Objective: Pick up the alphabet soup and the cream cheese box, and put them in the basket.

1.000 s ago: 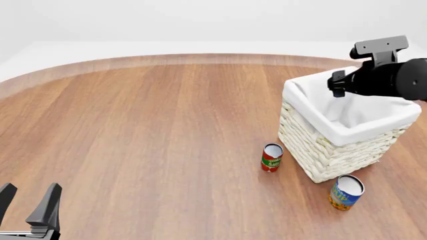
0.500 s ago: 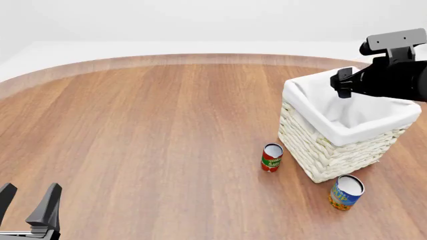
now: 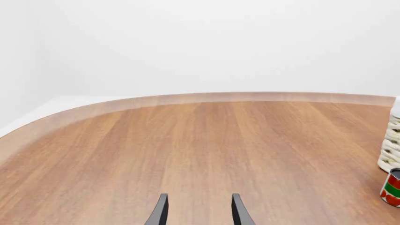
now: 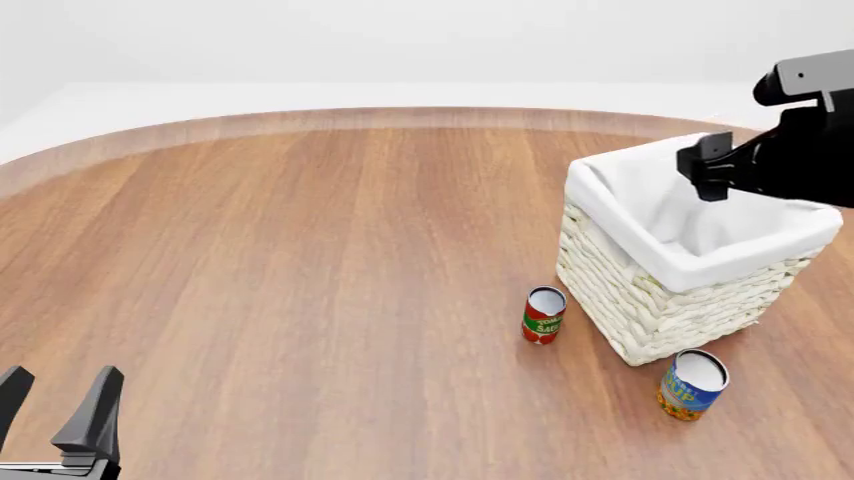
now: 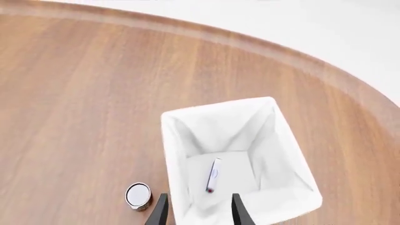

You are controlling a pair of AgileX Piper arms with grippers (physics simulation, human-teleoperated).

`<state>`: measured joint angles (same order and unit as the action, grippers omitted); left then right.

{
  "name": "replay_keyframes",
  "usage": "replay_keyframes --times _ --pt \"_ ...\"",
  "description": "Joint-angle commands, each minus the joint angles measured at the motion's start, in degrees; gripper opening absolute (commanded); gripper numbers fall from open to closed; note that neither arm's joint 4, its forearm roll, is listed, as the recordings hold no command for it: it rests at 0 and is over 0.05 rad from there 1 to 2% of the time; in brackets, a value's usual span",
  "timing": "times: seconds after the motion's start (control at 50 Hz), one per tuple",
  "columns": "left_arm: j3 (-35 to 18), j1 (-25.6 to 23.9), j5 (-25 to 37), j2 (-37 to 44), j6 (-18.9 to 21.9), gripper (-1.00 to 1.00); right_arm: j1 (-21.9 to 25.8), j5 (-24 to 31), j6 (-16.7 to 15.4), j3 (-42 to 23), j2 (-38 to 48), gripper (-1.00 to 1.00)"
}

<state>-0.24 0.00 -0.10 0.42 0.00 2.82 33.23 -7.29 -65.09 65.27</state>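
Front view: the basket (image 4: 694,262) sits on the wooden table (image 4: 294,260) toward the right side. The alphabet soup (image 4: 691,384) stands upright just beside the basket's near corner, apart from the wicker, on the side facing the arms. The red-and-green can (image 4: 542,315) stands upright to the left of the basket. The right arm hangs above the basket's far right rim, its fingertips hidden from this camera. The left gripper (image 4: 56,410) waits at the near left edge, fingers spread and empty, well apart from everything. The right arm is plainly the nearer one to the soup; the can lies nearer the camera than that arm and lower, its long axis vertical.

Left wrist view: the two fingers (image 3: 160,212) stand apart with nothing between them; only bare table ahead, with the red-and-green can (image 3: 392,187) and a sliver of wicker at the picture's edge.

Right wrist view: the right gripper (image 5: 198,209) looks straight down into the basket (image 5: 212,112), fingers spread and holding nothing. A thin white object lies on the liner floor, probably the cream cheese box (image 5: 213,175) seen on edge, though it is too small to be sure. The soup is not in this view.
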Motion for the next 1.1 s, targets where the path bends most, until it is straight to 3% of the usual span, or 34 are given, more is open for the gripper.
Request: replay_keyframes --times 0.02,0.42,1.1 --pt "0.00 0.00 0.00 0.00 0.00 1.00 1.27 2.52 -0.30 0.79 -4.25 1.00" --pt "0.00 0.00 0.00 0.00 0.00 1.00 2.26 6.25 -0.57 0.97 -9.58 1.00" --pt "0.00 0.00 -0.01 0.01 0.00 1.00 1.58 7.12 -1.02 1.14 -10.33 1.00"
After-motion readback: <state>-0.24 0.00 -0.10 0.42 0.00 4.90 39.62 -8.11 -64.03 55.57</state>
